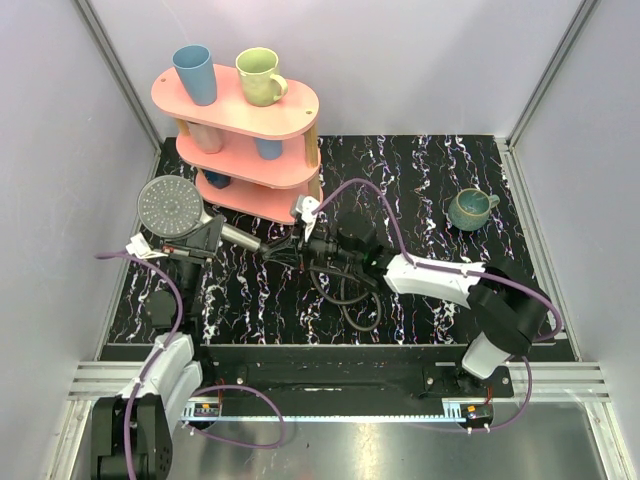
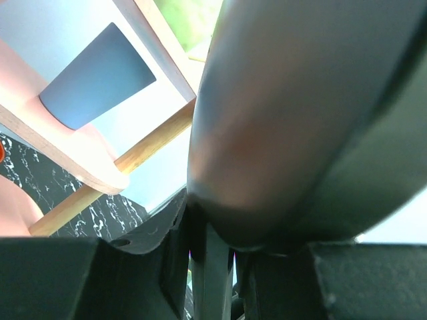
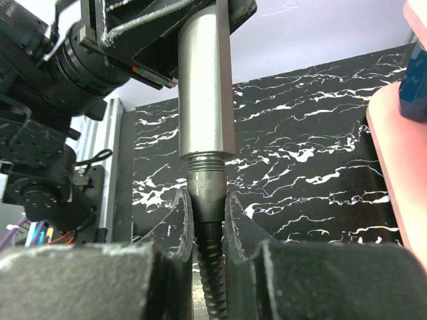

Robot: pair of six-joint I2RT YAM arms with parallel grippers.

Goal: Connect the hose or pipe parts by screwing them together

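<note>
The dark grey shower head point(image 1: 170, 205) is held up at the left, its dotted face toward the camera and its handle point(image 1: 238, 237) pointing right. My left gripper point(image 1: 207, 236) is shut on that handle; in the left wrist view the head's back point(image 2: 300, 120) fills the frame above the gripper point(image 2: 212, 260). My right gripper point(image 1: 290, 248) is shut on the knurled end nut point(image 3: 208, 193) of the black coiled hose point(image 3: 211, 280). The nut sits against the handle's point(image 3: 205, 87) threaded tip point(image 3: 205, 160), in line with it. The hose's slack point(image 1: 345, 290) loops on the mat.
A pink three-tier shelf point(image 1: 240, 110) stands close behind the shower head, carrying a blue cup point(image 1: 195, 72), a green mug point(image 1: 260, 75) and more cups below. A teal mug point(image 1: 470, 208) sits at the back right. Purple cables point(image 1: 370, 190) arc over the arms.
</note>
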